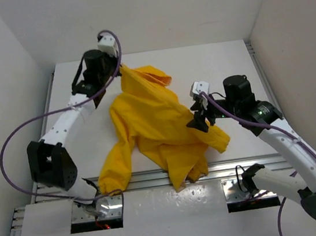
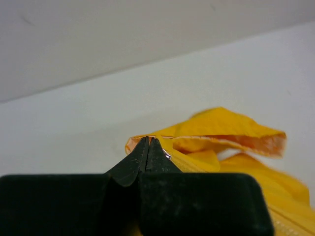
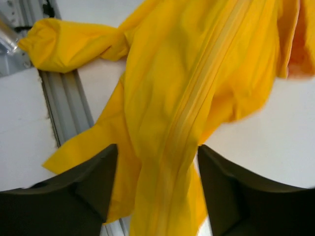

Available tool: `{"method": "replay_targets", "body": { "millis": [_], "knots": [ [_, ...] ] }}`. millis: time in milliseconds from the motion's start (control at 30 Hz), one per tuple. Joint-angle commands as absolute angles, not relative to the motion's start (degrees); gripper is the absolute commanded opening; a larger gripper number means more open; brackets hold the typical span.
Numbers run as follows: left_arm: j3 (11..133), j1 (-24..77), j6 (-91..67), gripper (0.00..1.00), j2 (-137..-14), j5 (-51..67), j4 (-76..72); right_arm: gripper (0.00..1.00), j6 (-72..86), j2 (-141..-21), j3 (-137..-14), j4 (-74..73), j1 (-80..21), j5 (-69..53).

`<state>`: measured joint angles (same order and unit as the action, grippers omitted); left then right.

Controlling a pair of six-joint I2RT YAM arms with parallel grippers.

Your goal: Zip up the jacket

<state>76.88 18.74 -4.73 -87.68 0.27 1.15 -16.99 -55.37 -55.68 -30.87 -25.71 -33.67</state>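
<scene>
One jacket is laid on the tabletop, its long axis running on a slant from the middle of the near edge toward the far left corner. At the near edge the hem is draped over the metal rail, and one sleeve is stretched toward the near left corner. The hem end is pointed toward the arms; the hood end is pointed away from them.

Just beyond the hem, over the jacket's right side, the right gripper is held with its jaws spread. In the right wrist view the zipper is seen closed along the stretch in view, running away from the gap between the fingers. Yellow fabric is bunched in that gap, but no pinch on it is seen.

Farthest off, near the far left corner, the left gripper is seen with its jaws pressed together on the jacket's top edge, beside the hood. The cloth there is raised off the tabletop.
</scene>
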Motion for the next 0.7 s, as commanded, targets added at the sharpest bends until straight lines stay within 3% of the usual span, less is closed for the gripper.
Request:
{"method": "replay_targets", "body": {
  "millis": [0,133,233,367,467,500,533,567,667],
  "knots": [
    [91.44,14.77,-0.26,0.00,-92.43,-5.27,-1.76,0.69,-11.44,-58.35,-58.62,-24.99,-23.73,-31.03],
    [102.99,14.77,-1.76,0.00,-97.73,-3.00,-3.07,0.75,-8.00,-60.20,-59.59,-22.77,-21.45,-29.27],
    [107.30,14.77,-3.78,0.00,-100.01,-0.63,-5.45,0.75,-7.56,-59.94,-59.24,-22.41,-21.27,-29.27],
    [109.86,15.47,-4.83,0.00,-101.16,4.38,0.16,0.83,-6.34,-59.33,-58.89,-22.85,-21.18,-28.48],
    [104.70,15.47,-5.45,0.42,-99.33,9.57,2.90,0.91,-4.49,-59.06,-59.15,-23.12,-20.83,-27.60],
    [102.15,15.47,-5.45,0.74,-96.36,9.58,2.90,0.97,-3.96,-59.15,-59.15,-22.85,-20.13,-26.99],
    [97.60,15.99,-5.45,0.91,-94.76,9.58,2.90,0.98,-2.21,-59.06,-59.41,-23.03,-20.04,-26.81],
    [95.73,16.00,-5.45,1.00,-93.27,9.58,4.03,0.98,-1.50,-59.15,-59.50,-23.03,-19.08,-26.63],
    [92.29,17.13,-4.66,1.00,-88.87,5.75,9.98,1.00,3.24,-60.20,-60.29,-23.81,-16.79,-25.49]
  ]
}}
